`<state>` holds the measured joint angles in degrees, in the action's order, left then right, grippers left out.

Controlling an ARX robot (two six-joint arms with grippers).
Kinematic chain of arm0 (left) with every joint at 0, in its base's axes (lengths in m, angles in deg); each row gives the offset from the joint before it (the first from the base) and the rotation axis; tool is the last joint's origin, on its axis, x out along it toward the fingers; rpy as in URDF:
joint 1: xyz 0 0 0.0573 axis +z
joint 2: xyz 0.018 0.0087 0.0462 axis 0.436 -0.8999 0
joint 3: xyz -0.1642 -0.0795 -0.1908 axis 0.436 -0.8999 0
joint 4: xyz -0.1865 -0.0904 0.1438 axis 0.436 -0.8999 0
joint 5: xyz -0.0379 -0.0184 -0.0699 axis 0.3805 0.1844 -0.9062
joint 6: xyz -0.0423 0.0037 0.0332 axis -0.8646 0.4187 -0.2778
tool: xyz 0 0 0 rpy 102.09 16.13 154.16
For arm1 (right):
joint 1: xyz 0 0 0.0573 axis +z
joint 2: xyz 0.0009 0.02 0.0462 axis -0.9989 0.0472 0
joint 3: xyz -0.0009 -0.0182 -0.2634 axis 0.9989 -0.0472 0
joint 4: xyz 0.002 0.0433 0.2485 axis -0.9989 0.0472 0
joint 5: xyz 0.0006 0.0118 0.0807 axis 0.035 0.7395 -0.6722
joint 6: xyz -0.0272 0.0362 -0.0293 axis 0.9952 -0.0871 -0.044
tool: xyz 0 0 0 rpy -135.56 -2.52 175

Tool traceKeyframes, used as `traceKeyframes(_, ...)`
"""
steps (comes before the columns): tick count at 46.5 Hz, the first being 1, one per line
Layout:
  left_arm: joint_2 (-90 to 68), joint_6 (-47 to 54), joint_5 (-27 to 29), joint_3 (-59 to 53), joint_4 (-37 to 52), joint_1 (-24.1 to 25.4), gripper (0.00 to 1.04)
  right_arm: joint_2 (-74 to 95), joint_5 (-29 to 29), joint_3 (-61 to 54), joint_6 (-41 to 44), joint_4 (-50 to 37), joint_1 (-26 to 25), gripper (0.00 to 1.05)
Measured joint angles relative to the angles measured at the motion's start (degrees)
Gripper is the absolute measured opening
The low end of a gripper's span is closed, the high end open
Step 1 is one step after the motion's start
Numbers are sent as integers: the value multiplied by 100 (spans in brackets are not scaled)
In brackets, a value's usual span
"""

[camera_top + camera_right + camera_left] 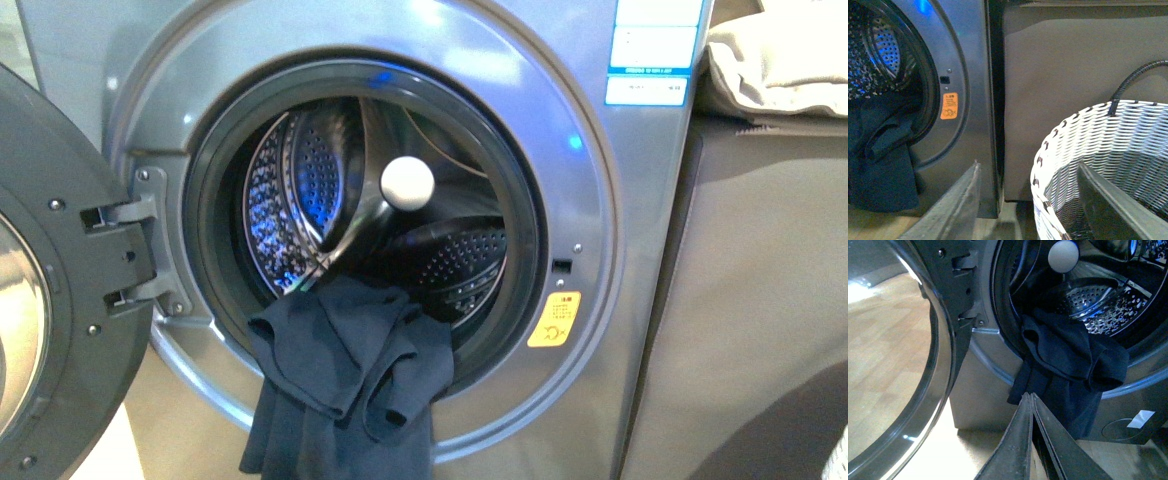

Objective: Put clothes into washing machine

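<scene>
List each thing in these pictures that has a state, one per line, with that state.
Washing machine door: swung open.
Clothes: draped over the porthole rim, half out.
Left gripper: shut, empty.
Right gripper: open, empty.
White basket: upright.

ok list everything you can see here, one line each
washer: one, silver-grey, fills the front view, porthole open
door: one, dark grey, swung open at the washer's left
drum: one, shiny perforated steel, inside the porthole
ball: one, white, inside the drum
garment: one, dark navy, draped over the porthole's lower rim, hanging outside
sticker: one, yellow, right of the porthole
unit: one, grey-brown, right of the washer
cloth: one, beige, on top of the unit
basket: one, white woven, near the unit
left gripper: shut, empty
right gripper: open, empty
</scene>
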<state>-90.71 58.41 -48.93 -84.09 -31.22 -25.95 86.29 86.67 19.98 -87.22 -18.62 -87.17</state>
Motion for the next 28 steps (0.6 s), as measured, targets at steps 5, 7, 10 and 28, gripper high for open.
traceKeyframes(5,457,0,4,-39,-367,0,4,0,0,0,0,0,0,80)
traceKeyframes(7,625,0,0,-52,-518,0,4,0,0,0,0,0,0,87)
traceKeyframes(10,944,0,2,-59,-809,0,4,0,2,0,-26,0,0,87)
traceKeyframes(28,2481,0,2,-63,-2251,0,4,0,0,0,-22,0,0,25)
